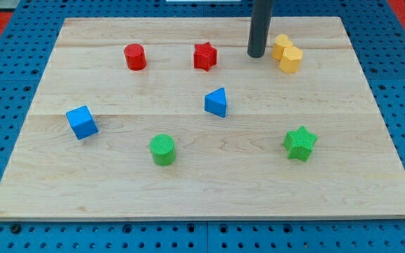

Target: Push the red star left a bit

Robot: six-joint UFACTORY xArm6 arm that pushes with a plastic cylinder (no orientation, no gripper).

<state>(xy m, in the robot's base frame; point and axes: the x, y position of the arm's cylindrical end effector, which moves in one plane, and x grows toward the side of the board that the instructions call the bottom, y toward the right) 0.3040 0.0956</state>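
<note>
The red star (204, 55) lies on the wooden board (202, 183) near the view's top, a little left of centre. My tip (256, 55) stands on the board to the star's right, apart from it by about a block's width. The tip is just left of the yellow block (286, 54). A red cylinder (135, 56) lies to the star's left, well apart from it.
A blue triangular block (216, 102) lies below the star. A blue cube (81, 121) is at the left, a green cylinder (163, 150) at lower centre, and a green star (300, 143) at lower right. A blue pegboard (5, 91) surrounds the board.
</note>
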